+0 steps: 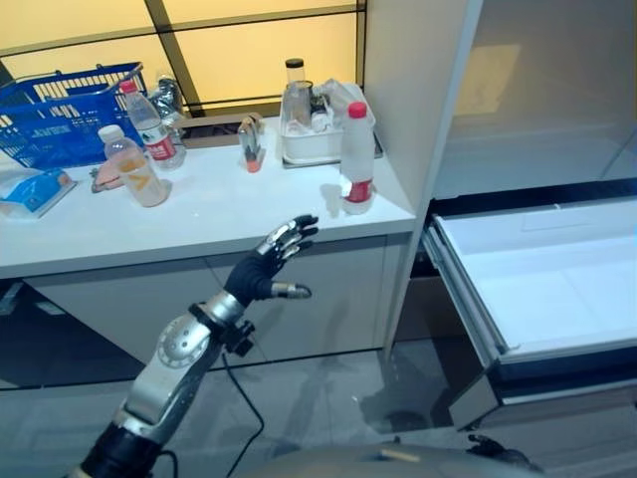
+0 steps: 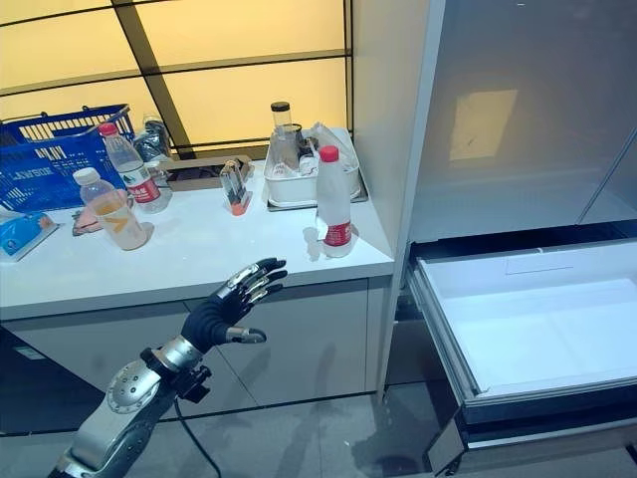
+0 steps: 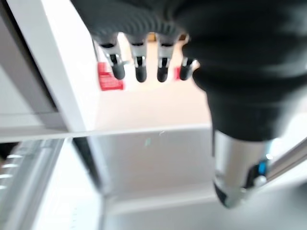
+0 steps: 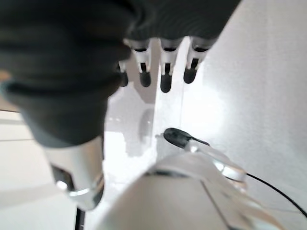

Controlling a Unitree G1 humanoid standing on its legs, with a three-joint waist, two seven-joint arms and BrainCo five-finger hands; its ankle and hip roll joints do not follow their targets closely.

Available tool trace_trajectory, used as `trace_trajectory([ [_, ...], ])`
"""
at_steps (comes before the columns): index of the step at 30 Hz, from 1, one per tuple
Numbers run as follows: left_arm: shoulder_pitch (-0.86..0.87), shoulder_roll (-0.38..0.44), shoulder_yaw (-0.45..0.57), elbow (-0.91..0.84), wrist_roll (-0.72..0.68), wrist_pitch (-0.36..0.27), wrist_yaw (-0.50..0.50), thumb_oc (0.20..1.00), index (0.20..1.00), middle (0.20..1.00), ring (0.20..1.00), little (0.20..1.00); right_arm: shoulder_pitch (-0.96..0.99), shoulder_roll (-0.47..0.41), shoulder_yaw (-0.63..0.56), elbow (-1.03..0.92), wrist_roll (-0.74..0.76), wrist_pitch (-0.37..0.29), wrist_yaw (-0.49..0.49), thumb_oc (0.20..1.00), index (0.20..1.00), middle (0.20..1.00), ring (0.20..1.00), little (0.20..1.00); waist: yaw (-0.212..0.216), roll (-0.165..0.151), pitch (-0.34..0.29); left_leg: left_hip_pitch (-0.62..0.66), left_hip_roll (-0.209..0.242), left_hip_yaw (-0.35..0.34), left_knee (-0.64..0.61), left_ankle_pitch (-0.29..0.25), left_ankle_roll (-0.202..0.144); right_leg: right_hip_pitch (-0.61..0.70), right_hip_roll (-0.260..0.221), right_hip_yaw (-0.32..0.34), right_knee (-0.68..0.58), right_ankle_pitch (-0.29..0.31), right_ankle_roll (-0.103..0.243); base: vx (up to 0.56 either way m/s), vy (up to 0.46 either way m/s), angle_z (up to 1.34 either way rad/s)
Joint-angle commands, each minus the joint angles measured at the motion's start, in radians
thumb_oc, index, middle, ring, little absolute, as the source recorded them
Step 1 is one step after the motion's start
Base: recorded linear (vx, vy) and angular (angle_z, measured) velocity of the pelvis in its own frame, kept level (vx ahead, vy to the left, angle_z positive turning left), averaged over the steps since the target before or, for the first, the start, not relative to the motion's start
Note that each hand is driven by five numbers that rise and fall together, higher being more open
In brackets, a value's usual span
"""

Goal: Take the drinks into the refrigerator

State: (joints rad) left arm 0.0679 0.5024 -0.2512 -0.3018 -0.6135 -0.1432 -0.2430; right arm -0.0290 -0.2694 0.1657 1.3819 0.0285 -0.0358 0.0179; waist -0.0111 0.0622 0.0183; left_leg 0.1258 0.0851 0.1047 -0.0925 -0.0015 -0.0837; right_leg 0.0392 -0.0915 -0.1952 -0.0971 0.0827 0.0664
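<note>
left arm (image 1: pixel 164 373): silver-grey metal shell, round disc joint near the wrist, black sleeve at the upper end | left hand (image 1: pixel 261 269): dark ribbed cover over back and wrist | fingers (image 1: pixel 289 236): silver segments, dark tips | right hand (image 4: pixel 72 67): same dark ribbed cover, silver thumb

Blue basket (image 1: pixel 62 112) at the counter's (image 1: pixel 199 214) far left; white tray (image 1: pixel 309 144) beside the window.
</note>
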Motion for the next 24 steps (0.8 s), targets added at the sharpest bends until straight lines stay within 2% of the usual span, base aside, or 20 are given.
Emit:
trace_trajectory([
  [1, -0.039, -0.028, 0.077, -0.1, -0.11, -0.068, 0.054, 1.0, 1.0, 1.0, 1.0, 1.0, -0.062, 0.023, 0.017, 0.061, -0.015, -0.005, -0.01, 1.0, 1.0, 1.0, 1.0, 1.0, -0.01, -0.063, 0.029, -0.025, -0.046, -0.005, 0.005, -0.052, 0.031, 0.054, -0.068, -0.01, 0.01, -0.027, 0.087, 0.0, 0.0, 0.0],
  [5, -0.016, -0.08, 0.138, -0.067, -0.059, -0.089, 0.133, 1.0, 1.0, 1.0, 1.0, 1.0, -0.056, 0.024, 0.011, 0.057, -0.01, -0.005, -0.022, 1.0, 1.0, 1.0, 1.0, 1.0, -0.009, -0.065, 0.033, -0.025, -0.046, -0.006, 0.005, -0.052, 0.032, 0.056, -0.067, -0.009, 0.01, -0.028, 0.085, 0.0, 0.0, 0.0],
  [13, -0.057, -0.085, 0.242, 0.135, 0.106, -0.077, 0.258, 1.0, 1.0, 1.0, 1.0, 1.0, -0.061, 0.012, 0.011, 0.037, -0.003, -0.005, -0.037, 1.0, 1.0, 1.0, 1.0, 1.0, -0.011, -0.063, 0.028, -0.022, -0.046, -0.004, 0.005, -0.051, 0.03, 0.06, -0.066, -0.01, 0.01, -0.031, 0.083, 0.0, 0.0, 0.0],
  [16, -0.089, -0.076, 0.244, 0.185, 0.126, -0.067, 0.266, 1.0, 1.0, 1.0, 1.0, 1.0, -0.06, 0.009, 0.011, 0.032, -0.001, -0.002, -0.036, 1.0, 1.0, 1.0, 1.0, 1.0, -0.015, -0.062, 0.027, -0.023, -0.046, -0.002, 0.005, -0.05, 0.03, 0.059, -0.065, -0.01, 0.01, -0.031, 0.083, 0.0, 0.0, 0.0],
  [17, -0.131, -0.068, 0.236, 0.254, 0.143, -0.053, 0.278, 1.0, 1.0, 1.0, 1.0, 1.0, -0.057, 0.007, 0.014, 0.028, -0.002, 0.003, -0.036, 1.0, 1.0, 1.0, 1.0, 1.0, -0.019, -0.06, 0.025, -0.024, -0.045, 0.0, 0.005, -0.049, 0.029, 0.057, -0.065, -0.009, 0.01, -0.031, 0.084, 0.0, 0.0, 0.0],
  [24, -0.328, -0.013, 0.145, 0.478, 0.221, 0.002, 0.278, 1.0, 1.0, 1.0, 1.0, 1.0, -0.046, 0.0, 0.026, 0.023, 0.007, 0.017, -0.022, 1.0, 1.0, 1.0, 1.0, 1.0, -0.043, -0.052, 0.025, -0.031, -0.045, 0.011, 0.005, -0.043, 0.026, 0.043, -0.065, -0.003, 0.01, -0.026, 0.089, 0.0, 0.0, -0.01],
])
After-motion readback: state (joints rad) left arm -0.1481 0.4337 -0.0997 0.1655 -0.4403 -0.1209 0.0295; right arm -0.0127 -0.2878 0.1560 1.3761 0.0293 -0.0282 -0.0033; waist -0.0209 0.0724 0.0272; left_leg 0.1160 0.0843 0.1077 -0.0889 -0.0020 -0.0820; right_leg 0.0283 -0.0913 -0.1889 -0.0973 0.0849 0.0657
